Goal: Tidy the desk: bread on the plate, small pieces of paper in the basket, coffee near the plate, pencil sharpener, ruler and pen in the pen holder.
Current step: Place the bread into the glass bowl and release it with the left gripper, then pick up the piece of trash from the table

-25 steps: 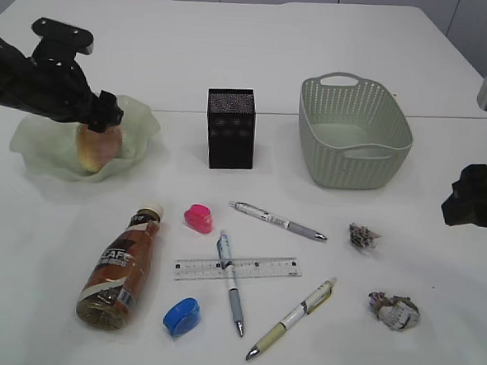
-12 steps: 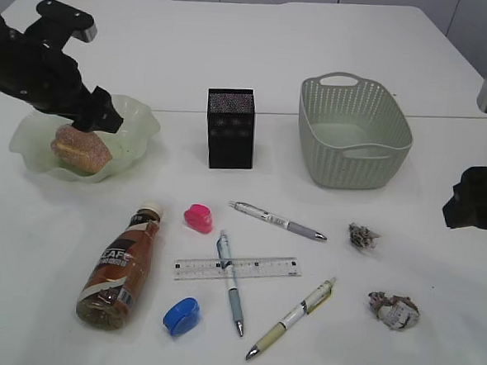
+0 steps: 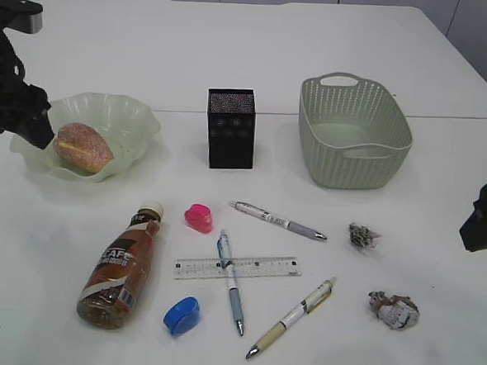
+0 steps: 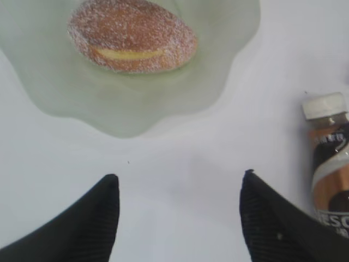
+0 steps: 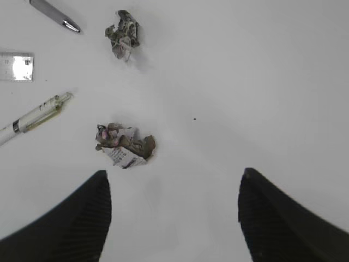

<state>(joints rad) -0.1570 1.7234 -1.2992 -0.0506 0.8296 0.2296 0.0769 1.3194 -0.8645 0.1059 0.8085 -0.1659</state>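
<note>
Freed from the left claw, now drawn back left with jaws apart and empty, the bread lies in the plate. Next, the coffee lies near-right of that claw, its long axis near-to-far; the right claw is open, empty.

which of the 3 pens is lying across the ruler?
The blue-and-silver pen, the middle one: it crosses the clear ruler. The grey pen lies above the ruler; the cream-green pen lies below it, clear of it.

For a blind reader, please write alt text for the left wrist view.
The bread lies in the pale green plate, and the open left gripper is empty above the bare desk. The coffee lies at the right edge.
</note>
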